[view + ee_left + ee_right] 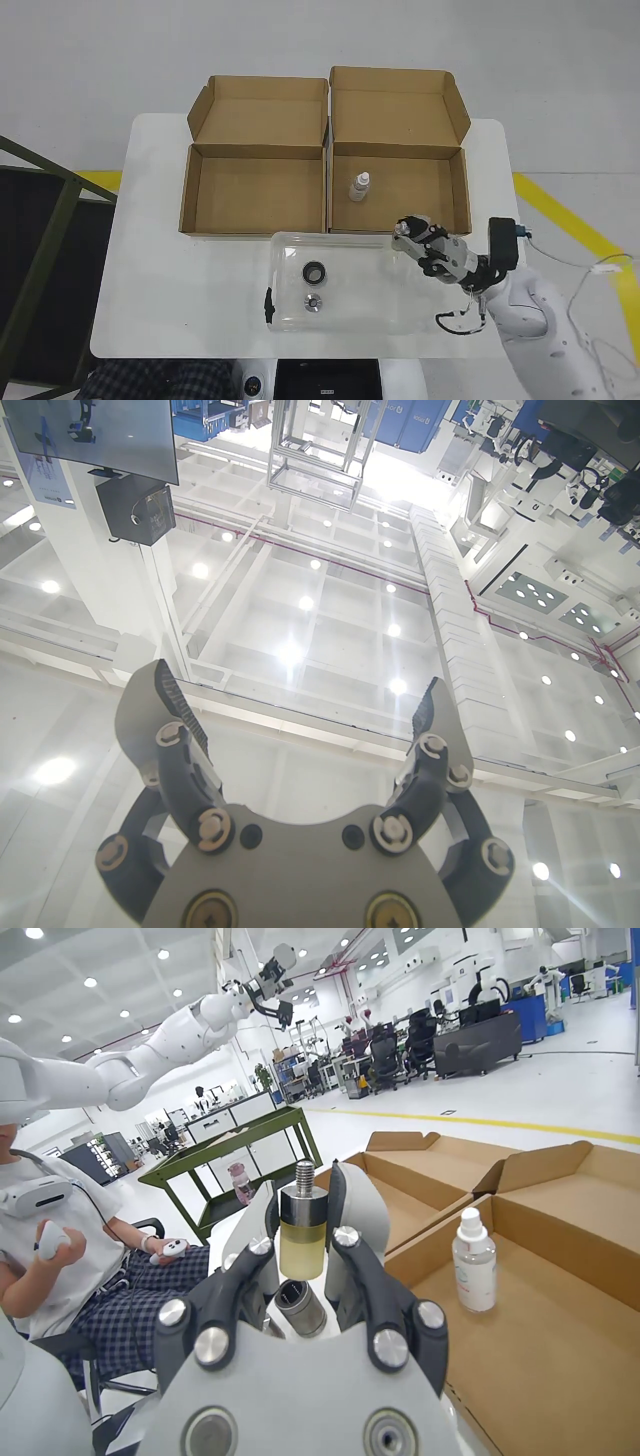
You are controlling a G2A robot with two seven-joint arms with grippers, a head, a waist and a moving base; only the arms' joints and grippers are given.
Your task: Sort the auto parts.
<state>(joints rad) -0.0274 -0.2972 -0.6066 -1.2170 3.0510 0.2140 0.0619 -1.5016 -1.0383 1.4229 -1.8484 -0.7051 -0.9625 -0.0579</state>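
Pinching one yellow-bodied steel cylinder point(300, 1238), threaded stud outward along the jaws, the right gripper point(305, 1185) hangs over the right end of the clear plastic tray point(330, 236), just short of the nearer of two brown cardboard boxes point(420, 195); the left gripper point(300, 692), spread, points ceilingward.

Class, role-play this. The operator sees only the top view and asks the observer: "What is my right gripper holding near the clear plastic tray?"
Observer: The right gripper is shut on a yellowish cylindrical part with a steel top and a threaded stud.
Operator: And my left gripper?
Observer: The left gripper is open and empty, and it points up at the ceiling.
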